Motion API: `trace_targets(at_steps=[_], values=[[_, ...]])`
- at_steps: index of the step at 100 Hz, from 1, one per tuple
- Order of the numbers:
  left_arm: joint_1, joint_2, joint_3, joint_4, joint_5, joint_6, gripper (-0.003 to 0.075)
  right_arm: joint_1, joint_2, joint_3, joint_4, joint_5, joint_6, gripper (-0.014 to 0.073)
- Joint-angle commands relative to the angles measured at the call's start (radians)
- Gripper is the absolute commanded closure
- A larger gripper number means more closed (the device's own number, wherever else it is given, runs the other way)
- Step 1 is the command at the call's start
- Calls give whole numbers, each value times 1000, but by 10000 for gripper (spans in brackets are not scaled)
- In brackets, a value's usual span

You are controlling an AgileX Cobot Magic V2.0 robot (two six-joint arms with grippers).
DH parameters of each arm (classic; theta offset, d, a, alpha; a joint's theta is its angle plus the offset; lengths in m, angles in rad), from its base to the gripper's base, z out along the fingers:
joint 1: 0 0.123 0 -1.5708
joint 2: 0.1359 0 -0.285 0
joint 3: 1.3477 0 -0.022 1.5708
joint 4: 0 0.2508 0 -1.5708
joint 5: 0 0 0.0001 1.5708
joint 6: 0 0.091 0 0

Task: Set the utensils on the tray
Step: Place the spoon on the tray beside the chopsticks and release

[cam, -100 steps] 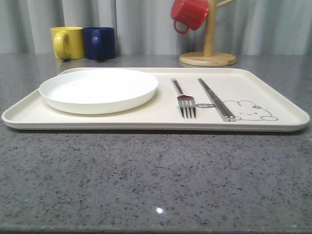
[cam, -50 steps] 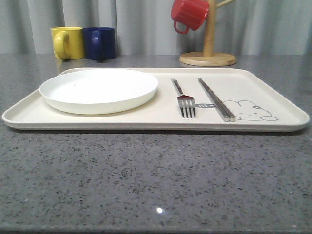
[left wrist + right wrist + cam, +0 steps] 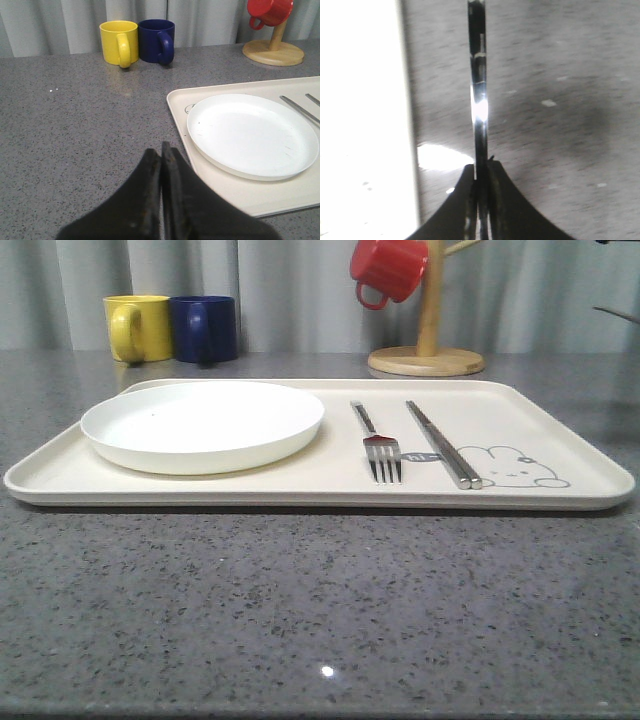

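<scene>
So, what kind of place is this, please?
Probably a kitchen or dining counter: a grey speckled stone countertop, a tray set with a plate and fork, plus a wooden mug tree.

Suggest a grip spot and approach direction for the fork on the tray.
Grip the fork at mid-handle, coming straight down with the jaws across its width. It lies flat on the tray, tines toward the camera, with open tray on each side: the plate to its left and the chopsticks to its right.

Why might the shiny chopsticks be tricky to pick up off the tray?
The chopsticks look like smooth polished metal, so they are probably slippery. They lie flat and low on the tray, leaving little to get under. They look straight and stiff, so they likely won't bend, but one stick could slide away from the other.
</scene>
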Motion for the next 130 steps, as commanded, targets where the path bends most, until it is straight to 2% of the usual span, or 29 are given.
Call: trace_targets(at_steps=[1, 21, 70, 77, 86, 98, 119, 130], values=[[-7, 10, -26, -5, -76, -7, 739, 72, -46, -24, -11, -17, 69, 662], [-7, 10, -26, -5, -76, -7, 739, 181, 0, -24, -11, -74, 193, 662], [-7, 10, -26, -5, -76, -7, 739, 184, 140, -24, 0, -96, 194, 654], [-7, 10, -26, -5, -76, -7, 739, 184, 140, -24, 0, -96, 194, 598], [-7, 10, -26, -5, -76, -7, 739, 184, 140, -24, 7, -96, 194, 442], [-7, 10, -26, -5, -76, -7, 739, 184, 139, -24, 7, -97, 194, 298], [-7, 10, -26, -5, -76, -7, 739, 184, 78, -24, 0, -119, 190, 285], [-7, 10, -26, -5, -76, -7, 739, 184, 24, -24, -12, -109, 147, 286]])
